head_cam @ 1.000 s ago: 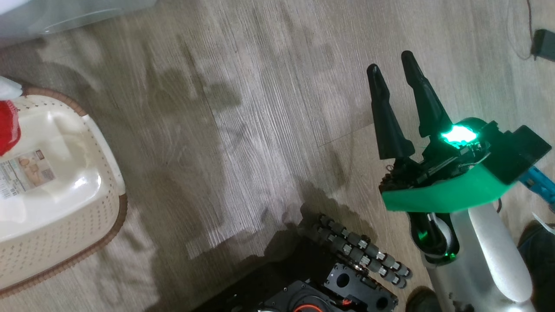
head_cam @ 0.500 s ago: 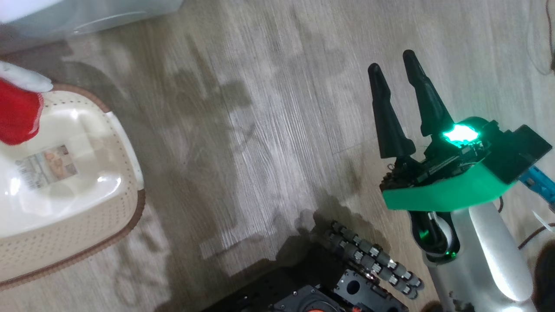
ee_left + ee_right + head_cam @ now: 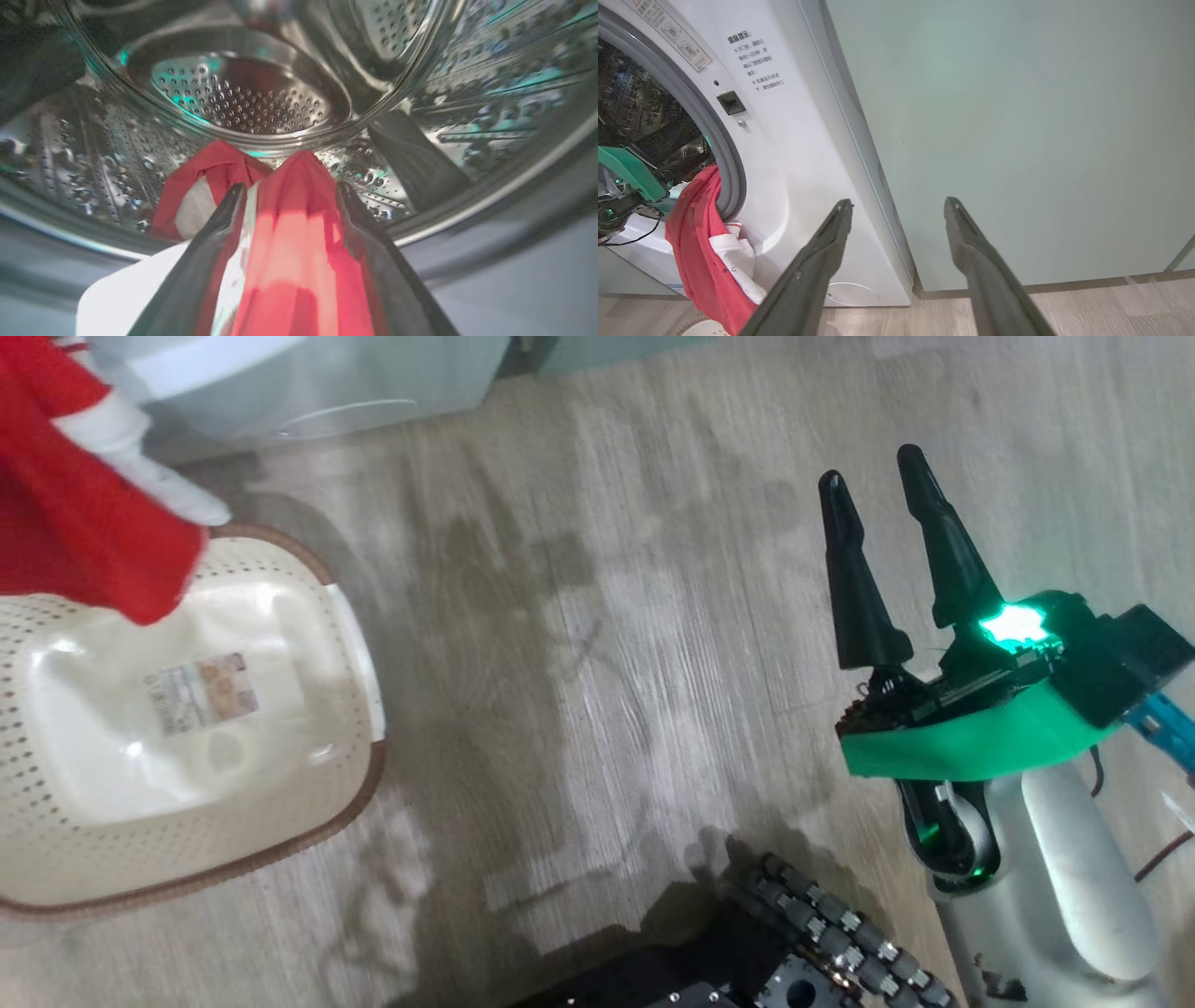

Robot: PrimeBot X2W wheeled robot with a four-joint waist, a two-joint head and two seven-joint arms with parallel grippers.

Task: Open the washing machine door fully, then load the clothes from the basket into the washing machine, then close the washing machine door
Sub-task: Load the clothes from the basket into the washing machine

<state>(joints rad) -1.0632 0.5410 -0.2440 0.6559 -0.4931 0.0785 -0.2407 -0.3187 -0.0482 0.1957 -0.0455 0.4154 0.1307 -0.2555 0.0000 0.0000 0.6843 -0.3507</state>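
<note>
Left gripper (image 3: 291,185): fingers spread apart at the washing machine (image 3: 794,154) mouth, steel drum (image 3: 247,98) just ahead. Red clothes (image 3: 299,261) lie between the fingers. Right gripper (image 3: 870,467): fingers apart above the floor, basket (image 3: 308,807) well off to its left.

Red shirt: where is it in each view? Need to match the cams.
Head view: red shirt in the top-left corner, hanging above the basket far rim.
Left wrist view: bottom centre, between the open left gripper fingers, reaching into the steel drum.
Right wrist view: lower left, draped out over the grey door seal.
Shared landmark: the washing machine; its pale front sits at the head view's top left.
</note>
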